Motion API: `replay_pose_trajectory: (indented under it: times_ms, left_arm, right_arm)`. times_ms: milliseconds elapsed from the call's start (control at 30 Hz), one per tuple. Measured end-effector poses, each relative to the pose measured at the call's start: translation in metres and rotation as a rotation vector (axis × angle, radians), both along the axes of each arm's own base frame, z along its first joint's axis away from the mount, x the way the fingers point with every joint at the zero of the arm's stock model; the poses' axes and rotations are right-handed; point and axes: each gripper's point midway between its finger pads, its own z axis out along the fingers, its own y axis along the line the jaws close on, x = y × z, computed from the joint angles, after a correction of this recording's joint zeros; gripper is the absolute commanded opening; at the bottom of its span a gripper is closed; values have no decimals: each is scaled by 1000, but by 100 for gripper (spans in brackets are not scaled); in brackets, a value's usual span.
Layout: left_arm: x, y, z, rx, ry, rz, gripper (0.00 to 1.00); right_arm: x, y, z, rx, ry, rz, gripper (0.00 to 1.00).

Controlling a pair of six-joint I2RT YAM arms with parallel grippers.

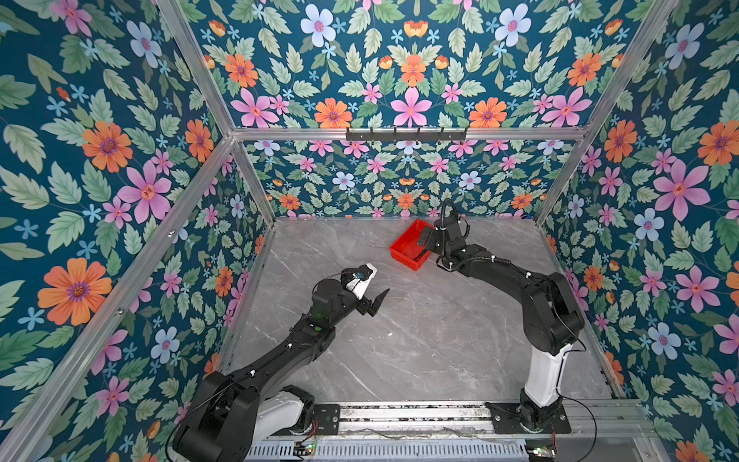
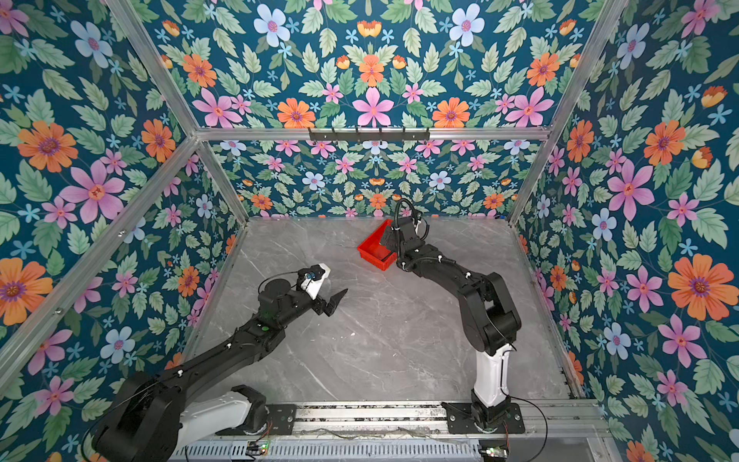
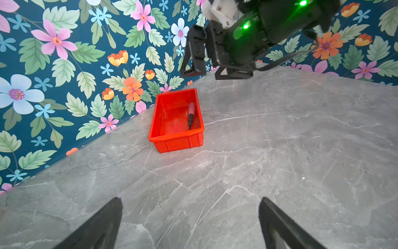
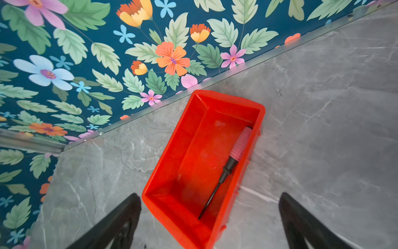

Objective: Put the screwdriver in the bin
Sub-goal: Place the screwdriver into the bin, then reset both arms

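Over the bin (image 4: 228, 98), by the back wall: screwdriver (image 4: 228, 168) lay inside along one long wall; right claw (image 4: 209, 195) gaped empty above.
Best exit, I judged: lift straight, clear of the rim, then swing away. Left claw (image 3: 190, 199) open, well apart. Glossy red plastic; ribbed pink handle, thin dark shaft; grey veined tabletop (image 4: 323, 129).
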Motion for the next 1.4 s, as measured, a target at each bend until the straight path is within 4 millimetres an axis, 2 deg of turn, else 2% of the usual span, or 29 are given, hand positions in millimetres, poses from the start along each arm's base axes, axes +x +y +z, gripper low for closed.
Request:
replay_pose_trajectory:
  times_ms: [133, 267, 433, 700, 867, 967, 1067, 1267, 1400]
  left_arm:
    - [2, 5, -3, 1, -6, 22, 100]
    - [11, 19, -4, 6, -17, 87, 100]
    - [24, 43, -13, 16, -21, 189, 100]
    - [51, 112, -24, -23, -21, 438, 100]
    - [59, 154, -39, -33, -5, 589, 100]
    - [59, 175, -48, -40, 5, 676, 100]
    - [58, 193, -58, -31, 9, 748, 100]
    - [51, 221, -80, -28, 35, 853, 100]
    - [56, 231, -72, -61, 19, 883, 100]
  right_arm:
    - [-22, -3, 3, -13, -62, 73, 99]
    - [-47, -13, 7, -44, -129, 119, 99]
    - [-74, -36, 21, -114, -207, 133, 99]
    - [-116, -118, 15, -240, -241, 34, 99]
    - [-137, -174, 8, -300, -245, -65, 99]
    - [-144, -187, 2, -350, -240, -60, 99]
    - [-149, -203, -13, -397, -208, -74, 99]
    - [-153, -232, -40, -437, -155, -123, 99]
    - [-149, -242, -52, -433, -143, -143, 99]
